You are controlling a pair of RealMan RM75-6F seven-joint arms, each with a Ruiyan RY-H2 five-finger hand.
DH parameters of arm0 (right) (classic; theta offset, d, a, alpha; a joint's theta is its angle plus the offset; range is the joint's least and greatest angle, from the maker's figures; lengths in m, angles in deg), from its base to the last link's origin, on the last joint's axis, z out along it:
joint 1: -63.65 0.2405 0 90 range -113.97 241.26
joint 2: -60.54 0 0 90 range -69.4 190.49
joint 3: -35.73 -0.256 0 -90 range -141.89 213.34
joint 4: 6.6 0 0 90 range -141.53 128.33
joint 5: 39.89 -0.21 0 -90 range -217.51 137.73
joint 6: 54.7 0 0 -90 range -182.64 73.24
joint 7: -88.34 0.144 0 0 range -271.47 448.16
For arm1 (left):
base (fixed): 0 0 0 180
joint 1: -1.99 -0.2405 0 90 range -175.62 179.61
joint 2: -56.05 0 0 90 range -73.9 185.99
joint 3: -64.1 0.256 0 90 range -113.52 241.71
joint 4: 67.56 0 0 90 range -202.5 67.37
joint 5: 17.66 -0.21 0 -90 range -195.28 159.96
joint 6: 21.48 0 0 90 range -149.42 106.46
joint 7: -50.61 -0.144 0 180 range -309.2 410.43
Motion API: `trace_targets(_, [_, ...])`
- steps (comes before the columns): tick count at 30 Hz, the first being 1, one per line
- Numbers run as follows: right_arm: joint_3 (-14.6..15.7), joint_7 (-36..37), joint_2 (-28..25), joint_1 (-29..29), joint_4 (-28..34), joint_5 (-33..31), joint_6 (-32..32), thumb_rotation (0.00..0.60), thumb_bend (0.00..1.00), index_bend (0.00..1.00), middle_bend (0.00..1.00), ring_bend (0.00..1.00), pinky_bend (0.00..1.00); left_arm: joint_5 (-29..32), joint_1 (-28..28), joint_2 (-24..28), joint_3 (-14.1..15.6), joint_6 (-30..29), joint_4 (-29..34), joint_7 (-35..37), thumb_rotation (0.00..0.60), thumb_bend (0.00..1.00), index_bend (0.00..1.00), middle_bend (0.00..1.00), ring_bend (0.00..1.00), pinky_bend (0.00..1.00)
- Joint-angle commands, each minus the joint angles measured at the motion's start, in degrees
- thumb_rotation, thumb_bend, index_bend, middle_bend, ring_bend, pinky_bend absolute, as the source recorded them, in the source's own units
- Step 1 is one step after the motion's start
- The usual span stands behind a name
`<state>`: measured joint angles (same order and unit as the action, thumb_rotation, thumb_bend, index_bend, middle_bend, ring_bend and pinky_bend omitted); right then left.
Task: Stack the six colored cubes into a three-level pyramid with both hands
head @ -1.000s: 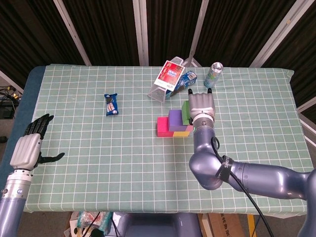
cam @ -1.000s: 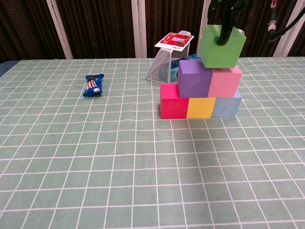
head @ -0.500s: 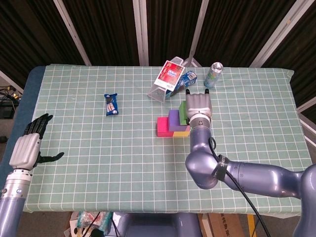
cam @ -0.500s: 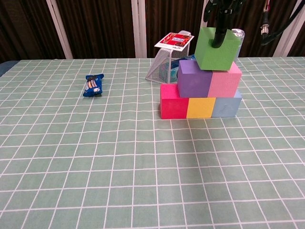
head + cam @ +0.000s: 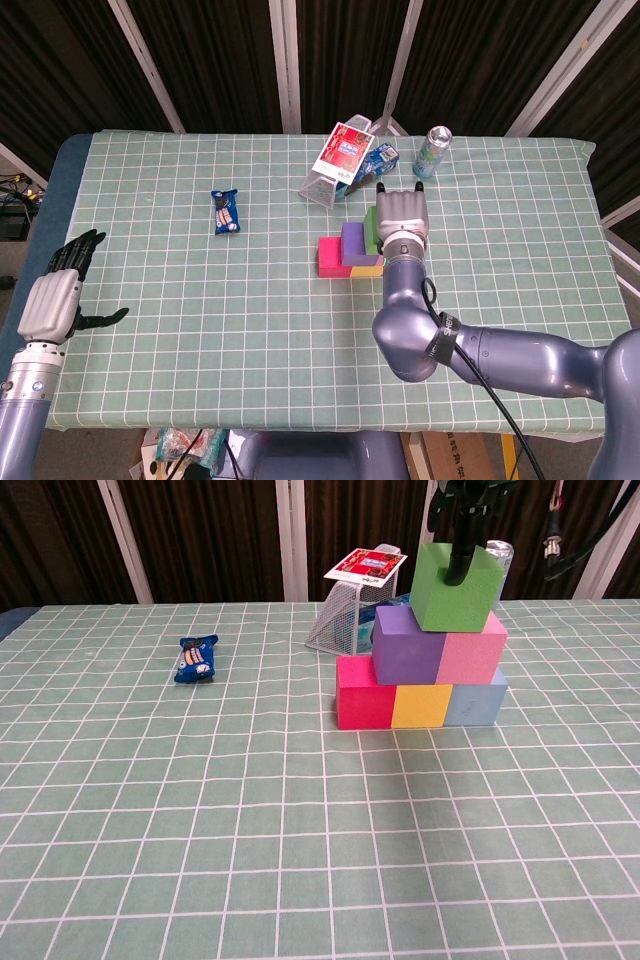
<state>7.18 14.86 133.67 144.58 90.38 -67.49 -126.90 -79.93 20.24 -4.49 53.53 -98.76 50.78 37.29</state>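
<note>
We see the table (image 5: pixel 200 300) under a green checked cloth, with the pyramid just right of its centre. Bottom row, left to right in the chest view: red cube (image 5: pixel 364 693), yellow cube (image 5: pixel 420 705), light blue cube (image 5: pixel 474 704), all touching. On them sit the purple cube (image 5: pixel 407 646) and the pink cube (image 5: pixel 472 653), side by side. The green cube (image 5: pixel 455 586) rests on top, across the purple/pink seam, slightly tilted.

Right arm (image 5: pixel 480 350) reaches in from the near edge; our right hand (image 5: pixel 401 214) is over the stack and holds the green cube — in the chest view one dark finger (image 5: pixel 458 560) lies down its front face.

Left hand (image 5: pixel 58 295) hangs off the table's left edge, well away from the cubes — fingers spread, thumb out, holding nothing.

Behind the stack we have a tipped wire mesh basket (image 5: pixel 345 622) with a red-and-white card (image 5: pixel 366 565) on it and a blue packet (image 5: pixel 379 157) beside it. Drink can (image 5: pixel 432 150) stands upright near the far edge. Small blue snack pack (image 5: pixel 195 658) lies alone, well left of the pyramid.
</note>
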Motion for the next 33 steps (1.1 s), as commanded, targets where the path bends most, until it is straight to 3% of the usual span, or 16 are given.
trace_targets(1, [-0.23, -0.27, 0.13, -0.19, -0.12, 0.11, -0.13, 0.6, 0.32, 0.07, 0.4, 0.28, 0.0, 0.06, 0.02, -0.02, 0.04, 0.06, -0.03, -0.01, 0.6, 0.11, 0.0, 0.0, 0.0, 0.01])
trace_targets(21, [-1.6, -1.22, 1.5, -1.6, -0.45, 1.57, -0.56, 0.6, 0.32, 0.07, 0.4, 0.28, 0.0, 0.44, 0.17, 0.05, -0.05, 0.15, -0.02, 0.13, 0.6, 0.11, 0.0, 0.0, 0.0, 0.01])
trace_targets(27, [-1.74, -1.61, 1.72, -1.81, -0.12, 1.88, -0.69, 0.6, 0.32, 0.01, 0.39, 0.27, 0.0, 0.54, 0.19, 0.19, -0.08, 0.24, 0.08, 0.29, 0.6, 0.11, 0.0, 0.0, 0.0, 0.01])
trace_targets(33, [-2.16, -2.35, 1.74, -1.99, 0.2, 1.32, -0.55, 0.6, 0.32, 0.0, 0.23, 0.16, 0.0, 0.71, 0.19, 0.34, -0.07, 0.44, 0.13, 0.6, 0.6, 0.11, 0.0, 0.0, 0.0, 0.0])
